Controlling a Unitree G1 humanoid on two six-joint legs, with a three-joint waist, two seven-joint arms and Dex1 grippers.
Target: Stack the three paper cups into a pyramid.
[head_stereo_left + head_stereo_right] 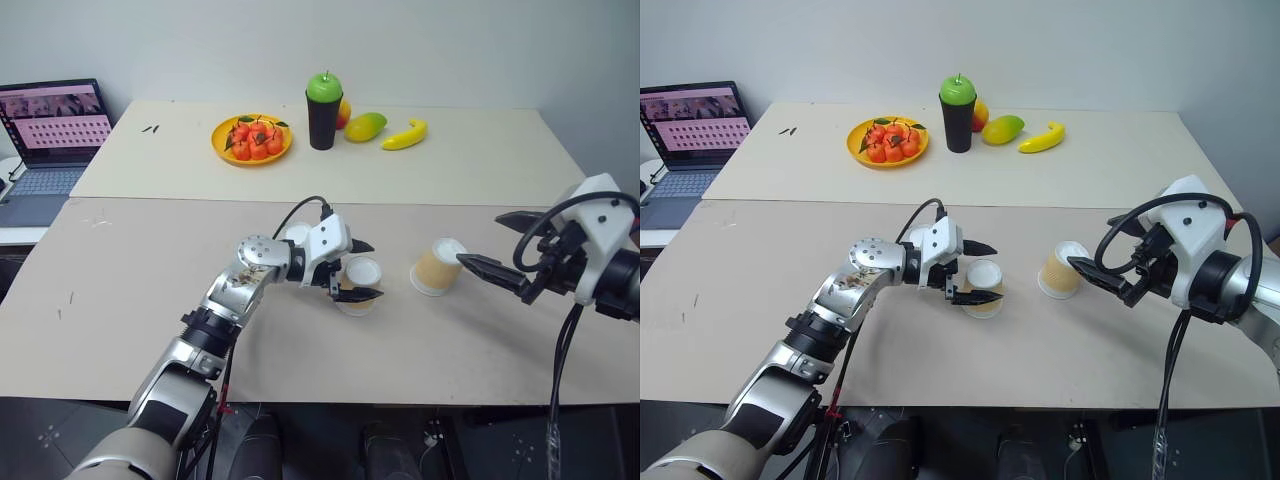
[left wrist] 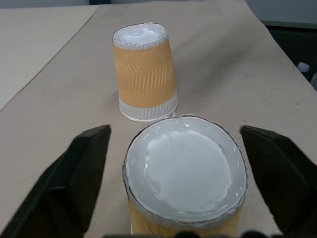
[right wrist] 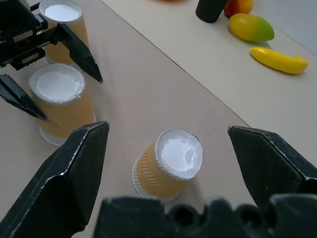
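1. Left gripper wide open, middle cup between its fingers, not gripped.
2. Right gripper open, empty; right cup just ahead of fingertips.
3. Third cup beyond left fingers.
4. Base-building step; next: back left hand away from middle cup.

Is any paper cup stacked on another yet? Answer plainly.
No: all three paper cups stand upside down on the table, each on its own.

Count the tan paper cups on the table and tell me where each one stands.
3, all upside down. One cup stands between the open left hand's fingers, another just behind that hand, and the third in front of the right hand.
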